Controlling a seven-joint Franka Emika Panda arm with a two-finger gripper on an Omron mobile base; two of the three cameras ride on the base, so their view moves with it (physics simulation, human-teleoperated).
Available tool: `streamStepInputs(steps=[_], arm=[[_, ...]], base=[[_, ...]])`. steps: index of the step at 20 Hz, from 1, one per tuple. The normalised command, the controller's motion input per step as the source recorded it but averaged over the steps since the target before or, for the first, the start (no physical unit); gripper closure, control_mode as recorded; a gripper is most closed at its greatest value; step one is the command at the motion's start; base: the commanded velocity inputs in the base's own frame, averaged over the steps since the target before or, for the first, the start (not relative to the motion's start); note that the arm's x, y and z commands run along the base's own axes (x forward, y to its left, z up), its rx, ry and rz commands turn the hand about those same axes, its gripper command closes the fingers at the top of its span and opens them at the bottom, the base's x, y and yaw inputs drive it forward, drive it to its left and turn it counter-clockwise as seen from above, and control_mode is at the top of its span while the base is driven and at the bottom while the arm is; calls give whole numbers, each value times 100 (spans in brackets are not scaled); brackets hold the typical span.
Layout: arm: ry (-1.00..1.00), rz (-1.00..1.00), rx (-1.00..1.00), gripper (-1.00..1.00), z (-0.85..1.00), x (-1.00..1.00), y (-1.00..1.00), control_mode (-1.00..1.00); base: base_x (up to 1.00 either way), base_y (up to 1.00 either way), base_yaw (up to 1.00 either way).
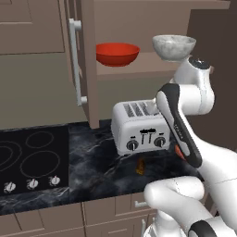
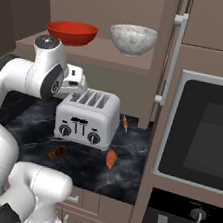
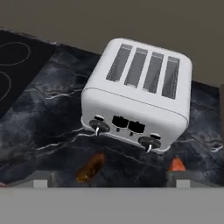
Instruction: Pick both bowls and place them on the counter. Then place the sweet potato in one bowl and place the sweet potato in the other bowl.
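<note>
The glossy red bowl [image 1: 117, 54] [image 2: 71, 32] and the grey-white marbled bowl [image 1: 173, 47] [image 2: 133, 40] stand side by side on a shelf in the open wall cabinet, above the counter [image 1: 92, 162] [image 2: 123, 178]. A brownish sweet potato [image 1: 140, 166] [image 2: 57, 152] [image 3: 91, 167] and an orange sweet potato [image 2: 110, 159] [image 3: 176, 164] lie on the counter in front of the toaster. My gripper [image 3: 109, 180] hovers above the toaster's front, looking down at it. It is open, fingertips far apart, with nothing between them.
A white four-slot toaster [image 1: 139, 127] [image 2: 87, 117] [image 3: 138, 94] stands mid-counter. A black cooktop [image 1: 28, 159] lies to the left. The open cabinet door [image 1: 83, 60] hangs left of the shelf. A built-in oven [image 2: 203, 137] fills the right wall. A small orange piece [image 2: 125, 123] lies right of the toaster.
</note>
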Motion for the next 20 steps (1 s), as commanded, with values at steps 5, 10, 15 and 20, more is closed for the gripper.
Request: streamStepInputs(steps=[5, 10, 15, 20], arm=[[-3, 46, -10, -100, 41, -15, 24, -100], [-13, 41, -10, -100, 35, -8, 25, -100], [-34, 33, -19, -100, 33, -7, 24, -100], [-39, 21, -30, -100, 31, -4, 23, -100]], base=[[0, 0, 0], [0, 0, 0], [0, 0, 0], [0, 0, 0]])
